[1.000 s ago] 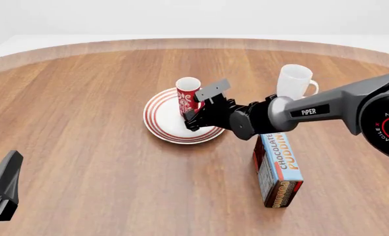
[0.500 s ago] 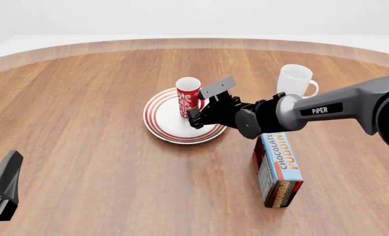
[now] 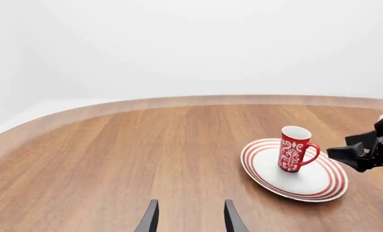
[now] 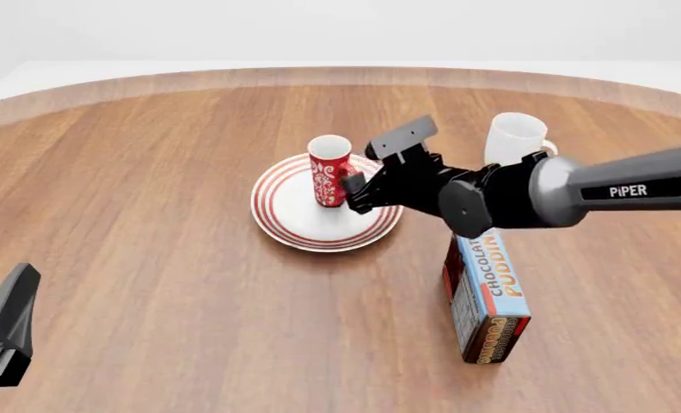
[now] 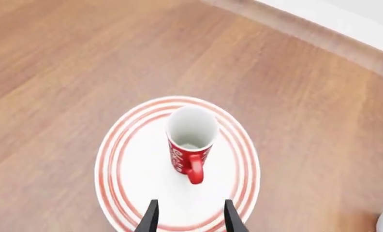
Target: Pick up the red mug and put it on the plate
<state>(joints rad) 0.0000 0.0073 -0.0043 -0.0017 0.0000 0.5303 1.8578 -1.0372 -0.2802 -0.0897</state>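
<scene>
Right gripper (image 4: 358, 176) first: its fingers (image 5: 151, 217) are spread apart with nothing between them, hanging just off the handle side of the red mug (image 4: 329, 170) and not touching it. That mug stands upright on the plate (image 4: 281, 219), toward the far side of the white centre, handle (image 5: 194, 174) pointing at the gripper, so the placement looks done, and what remains is getting the arm clear. Here's the danger: the open fingertips sit close to that loop handle, and any sideways sweep or dip on the way out could hook it and tip the tall mug over or drag it across the rings toward the rim. Behind the arm, the white mug (image 4: 512, 140) and the chocolate pudding box (image 4: 490, 297) stand near the forearm's path, and a careless swing of the elbow could knock either one. Out on the near left of the counter (image 4: 145, 198), the left gripper (image 3: 190, 220) idles, fingers parted and holding nothing, well apart from everything.
</scene>
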